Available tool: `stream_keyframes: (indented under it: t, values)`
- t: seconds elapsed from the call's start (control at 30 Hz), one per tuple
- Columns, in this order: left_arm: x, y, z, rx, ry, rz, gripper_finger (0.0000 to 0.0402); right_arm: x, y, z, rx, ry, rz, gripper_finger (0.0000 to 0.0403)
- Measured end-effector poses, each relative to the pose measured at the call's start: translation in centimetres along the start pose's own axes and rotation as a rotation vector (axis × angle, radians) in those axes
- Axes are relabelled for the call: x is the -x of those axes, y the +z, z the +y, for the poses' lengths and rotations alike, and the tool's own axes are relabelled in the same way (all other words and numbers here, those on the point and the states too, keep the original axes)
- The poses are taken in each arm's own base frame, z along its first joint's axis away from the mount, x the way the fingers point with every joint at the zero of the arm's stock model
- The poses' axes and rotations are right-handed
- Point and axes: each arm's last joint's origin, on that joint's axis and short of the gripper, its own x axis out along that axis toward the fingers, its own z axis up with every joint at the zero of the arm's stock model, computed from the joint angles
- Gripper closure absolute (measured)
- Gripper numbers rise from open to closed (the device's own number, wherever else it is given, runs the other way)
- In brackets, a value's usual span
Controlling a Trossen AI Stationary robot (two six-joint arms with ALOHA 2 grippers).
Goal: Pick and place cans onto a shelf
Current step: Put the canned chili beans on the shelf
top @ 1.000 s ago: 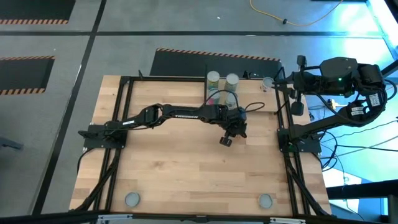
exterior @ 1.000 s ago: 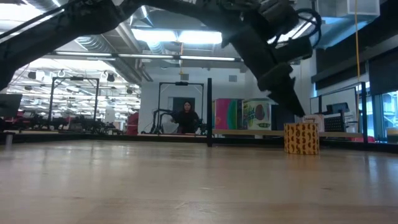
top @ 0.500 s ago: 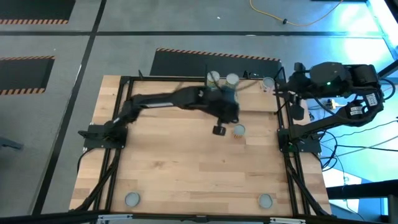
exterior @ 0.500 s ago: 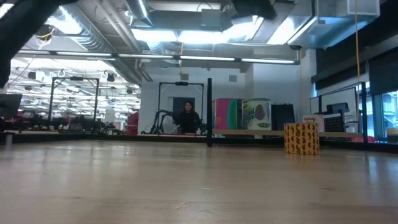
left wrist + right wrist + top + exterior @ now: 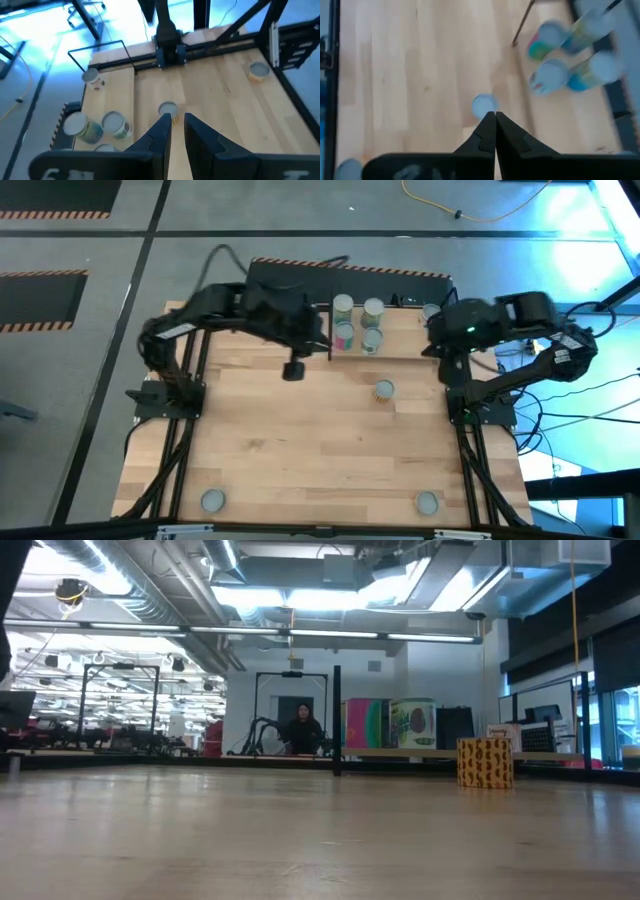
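2 cans (image 5: 212,500) are seen standing at the near edge of the counter (image 5: 300,440), well apart, and 1 orange-labelled can (image 5: 384,390) stands alone at mid-counter. Farther back, 4 cans (image 5: 358,325) are grouped on the shelf (image 5: 390,348), just beside its thin black panel. The left gripper (image 5: 293,370) is held above the counter left of the shelf, fingers narrowly parted and empty; the right gripper (image 5: 491,119) is raised by the counter's right frame, fingers pressed together, nothing held.
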Motion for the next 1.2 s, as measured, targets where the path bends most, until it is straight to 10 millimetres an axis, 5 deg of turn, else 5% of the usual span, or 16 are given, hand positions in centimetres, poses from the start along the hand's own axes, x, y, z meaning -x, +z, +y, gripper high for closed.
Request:
stream_keyframes:
  t: [0.17, 0.47, 0.97, 1.2]
  values:
    - [4.0, -0.4, -0.9, -0.008, 0.047, 0.013, 0.0357, -4.4, 0.2, 0.5, -0.037, 0.027, 0.107, 0.0400]
    - [7.9, -1.6, -1.5, 0.044, 0.160, 0.059, 0.0357, -12.9, -0.1, 0.8, -0.198, -0.006, 0.195, 0.0385]
    - [8.3, -1.9, -1.6, 0.062, 0.144, 0.076, 0.0357, -22.3, -1.9, -0.5, -0.387, -0.079, 0.377, 0.0313]
    - [8.3, -1.9, -1.6, 0.062, 0.142, 0.076, 0.0357, -24.5, -2.7, -2.4, -0.459, -0.120, 0.428, 0.0311]
